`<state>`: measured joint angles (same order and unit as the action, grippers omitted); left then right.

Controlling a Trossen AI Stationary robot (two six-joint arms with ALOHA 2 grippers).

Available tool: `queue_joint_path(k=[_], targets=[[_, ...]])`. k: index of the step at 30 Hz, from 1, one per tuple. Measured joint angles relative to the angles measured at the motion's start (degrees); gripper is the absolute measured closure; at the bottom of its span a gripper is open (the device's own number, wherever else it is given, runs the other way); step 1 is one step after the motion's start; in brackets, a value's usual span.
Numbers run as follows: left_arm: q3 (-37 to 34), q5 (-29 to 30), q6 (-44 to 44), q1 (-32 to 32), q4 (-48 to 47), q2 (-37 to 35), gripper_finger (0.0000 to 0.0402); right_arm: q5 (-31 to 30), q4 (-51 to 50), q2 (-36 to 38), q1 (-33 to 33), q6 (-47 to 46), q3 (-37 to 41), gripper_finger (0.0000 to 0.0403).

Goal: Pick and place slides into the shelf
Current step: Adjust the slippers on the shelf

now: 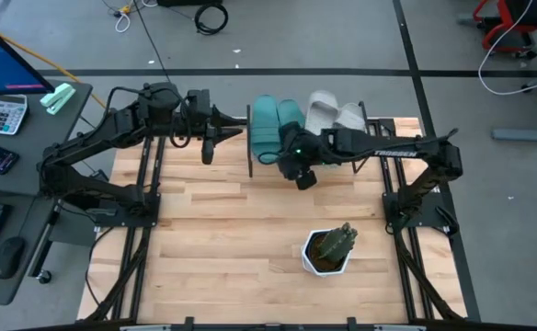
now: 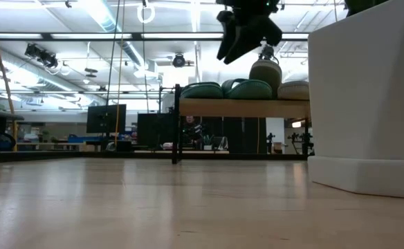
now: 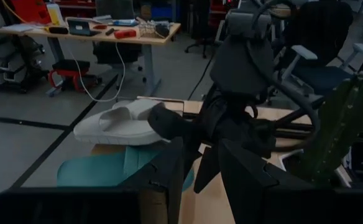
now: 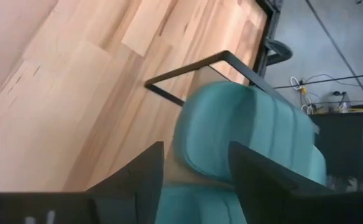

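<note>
All four slides sit on the shelf [image 1: 250,152] at the table's twelve o'clock edge: the teal-green pair [image 1: 278,129] toward nine o'clock, the light grey pair [image 1: 335,114] toward three o'clock, packed side by side and touching.

The right gripper [image 4: 191,165] hangs just above the inner teal-green slide [image 4: 243,134], its dark fingers [image 4: 138,171] parted and clear of the strap; nothing is held. The left gripper [image 1: 234,129] waits just off the shelf's nine o'clock end, fingers partly apart and empty.

The slides look like moulded foam: matte, rounded, with a wide arched strap and soft ribbing across the top. I judge them light and squashy, springing back after a squeeze, so a grip should deform them rather than slip. The strap's arch seems the best hold, since the fingers can close across it.

The shelf has a pale plank top on thin black metal legs, above a slatted wooden table [image 1: 232,248]. A white pot [image 1: 324,257] with a cactus stands near five o'clock.
</note>
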<state>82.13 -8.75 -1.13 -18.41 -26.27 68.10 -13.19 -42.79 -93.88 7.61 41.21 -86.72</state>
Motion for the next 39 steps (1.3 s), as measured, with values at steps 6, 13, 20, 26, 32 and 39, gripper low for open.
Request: queue_joint_path(k=[6,13,20,26,32,39], targets=[[0.0,0.0,0.0,0.0,-3.0,-0.7,0.0294,-0.3,1.3,-2.9,-1.5,0.0,0.0,0.0217],[0.0,0.0,0.1,0.0,-4.1,-3.1,0.0294,-6.4,3.6,-6.5,-1.4,0.5,0.0,0.0217],[0.0,0.0,0.5,0.1,-5.1,-6.1,0.0294,-8.5,4.7,-8.4,-1.4,-0.5,0.0,0.0217],[0.0,0.0,0.5,0.1,-5.8,-7.6,0.0294,-8.5,4.6,-9.3,-1.4,-1.1,0.0,0.0219],[0.0,0.0,0.5,0.1,-6.2,-7.9,0.0294,-10.2,4.5,-9.5,-1.4,-3.3,0.0,0.0272],[0.0,0.0,0.5,0.1,-6.8,-7.9,0.0294,-10.4,3.0,-9.2,-1.0,-4.3,0.0,0.0389]])
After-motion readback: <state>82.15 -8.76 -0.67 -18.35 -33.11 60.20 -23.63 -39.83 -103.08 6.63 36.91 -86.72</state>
